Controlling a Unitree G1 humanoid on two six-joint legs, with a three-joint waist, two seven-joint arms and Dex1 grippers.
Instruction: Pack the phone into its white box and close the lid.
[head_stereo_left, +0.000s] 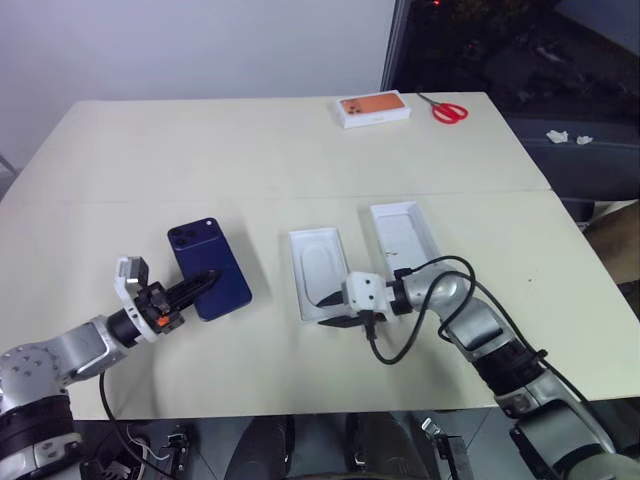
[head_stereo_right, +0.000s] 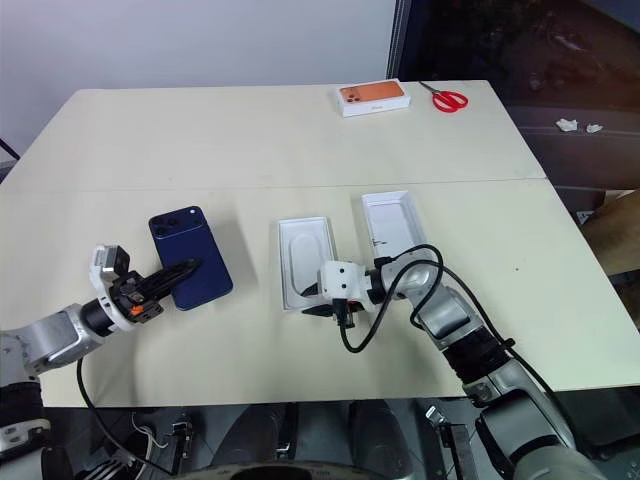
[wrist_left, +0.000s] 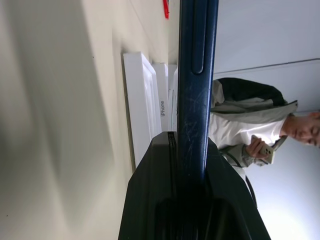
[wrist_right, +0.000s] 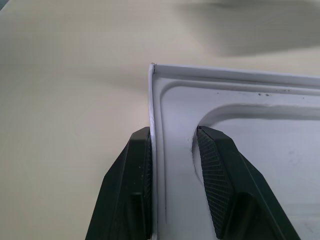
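My left gripper (head_stereo_left: 203, 283) is clamped tight, arm reaching level; my right gripper (head_stereo_left: 335, 322) angles leftward, fingers (wrist_right: 137, 170) partly closed.

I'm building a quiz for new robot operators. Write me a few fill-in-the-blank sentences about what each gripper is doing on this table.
1. The left gripper is shut on the slim dark navy-blue ____.
2. The right gripper has one finger on each side of the ____ of the white tray with the rounded recess.
3. Red-handled scissors lie beside the white box with the ____ top.

Missing words: phone; rim; orange
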